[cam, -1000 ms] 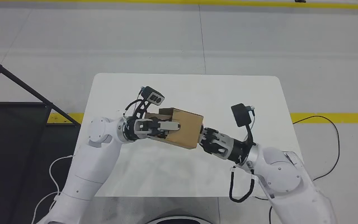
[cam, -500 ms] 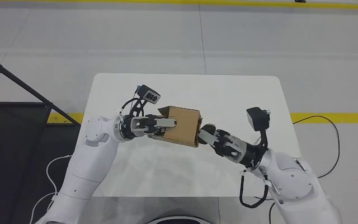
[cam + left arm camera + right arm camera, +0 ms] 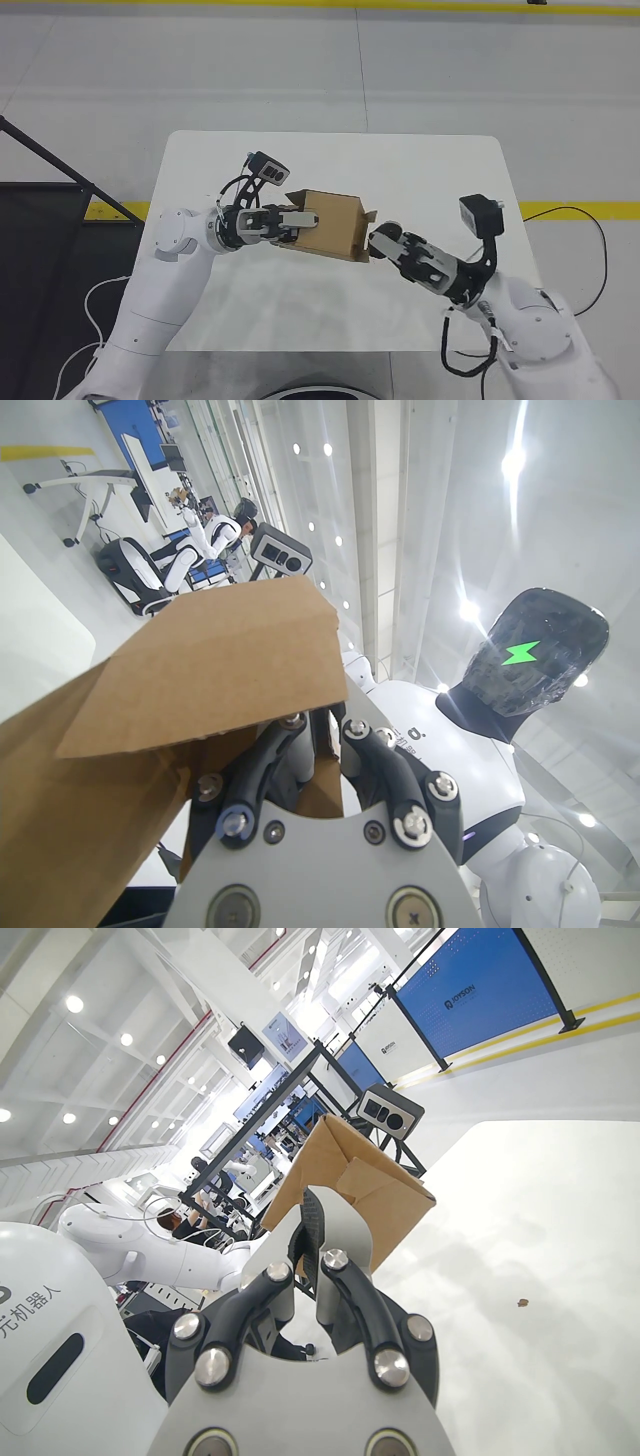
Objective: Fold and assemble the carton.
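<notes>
carton [image 3: 328, 224] clamped at 9 o'clock wall by L gripper [image 3: 303, 219] as anchor | R gripper [image 3: 376, 241] set at 3 o'clock end, claw narrow, prob. empty, for closing push

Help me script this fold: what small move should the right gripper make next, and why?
Probably push the shut right gripper forward to press the end flap inward. The left gripper clamps the carton at its other end, steadying it, and that flap stands ajar just ahead of the right one.
</notes>
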Controlling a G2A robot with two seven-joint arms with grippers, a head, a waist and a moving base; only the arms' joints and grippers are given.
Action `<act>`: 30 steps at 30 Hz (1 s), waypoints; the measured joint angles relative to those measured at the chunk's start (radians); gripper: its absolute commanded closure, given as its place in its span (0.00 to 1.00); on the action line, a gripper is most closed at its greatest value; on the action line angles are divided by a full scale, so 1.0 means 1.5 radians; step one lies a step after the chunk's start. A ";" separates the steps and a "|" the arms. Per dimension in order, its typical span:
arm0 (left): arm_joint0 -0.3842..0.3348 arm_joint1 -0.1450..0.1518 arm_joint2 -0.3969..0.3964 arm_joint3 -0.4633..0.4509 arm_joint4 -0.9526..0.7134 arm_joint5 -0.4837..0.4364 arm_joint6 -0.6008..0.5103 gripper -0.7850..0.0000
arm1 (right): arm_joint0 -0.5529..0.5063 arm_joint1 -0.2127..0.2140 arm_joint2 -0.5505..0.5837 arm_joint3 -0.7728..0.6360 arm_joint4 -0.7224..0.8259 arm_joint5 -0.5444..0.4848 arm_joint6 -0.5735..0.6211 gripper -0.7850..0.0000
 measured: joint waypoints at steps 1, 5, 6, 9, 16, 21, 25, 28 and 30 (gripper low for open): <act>0.000 0.000 0.000 0.000 -0.001 -0.001 0.000 1.00 | -0.002 0.000 0.004 0.002 0.004 -0.002 -0.008 1.00; 0.001 0.001 -0.001 0.000 -0.004 -0.002 -0.001 1.00 | -0.008 0.000 0.015 0.015 0.021 0.009 -0.019 1.00; 0.001 0.001 -0.002 -0.001 -0.005 -0.003 -0.001 1.00 | -0.007 0.000 0.016 0.018 0.022 0.015 -0.017 1.00; 0.002 0.001 -0.002 -0.001 -0.009 -0.005 -0.001 1.00 | -0.005 0.000 0.016 0.025 0.024 0.031 -0.019 1.00; 0.002 0.002 -0.002 -0.001 -0.008 -0.005 -0.001 1.00 | 0.011 -0.002 -0.007 0.031 0.020 0.034 0.011 1.00; 0.000 0.002 0.005 0.003 -0.005 -0.005 0.002 1.00 | 0.027 -0.005 -0.039 0.028 -0.009 0.040 0.018 1.00; -0.002 0.002 0.010 0.005 -0.005 -0.006 0.002 1.00 | 0.046 -0.008 -0.062 0.034 -0.019 0.050 0.013 1.00; -0.003 0.002 0.011 0.006 -0.007 -0.006 0.001 1.00 | 0.058 -0.010 -0.074 0.040 -0.024 0.058 0.013 1.00; -0.003 0.002 0.011 0.007 -0.009 -0.007 -0.001 1.00 | 0.064 -0.011 -0.082 0.042 -0.027 0.062 0.014 1.00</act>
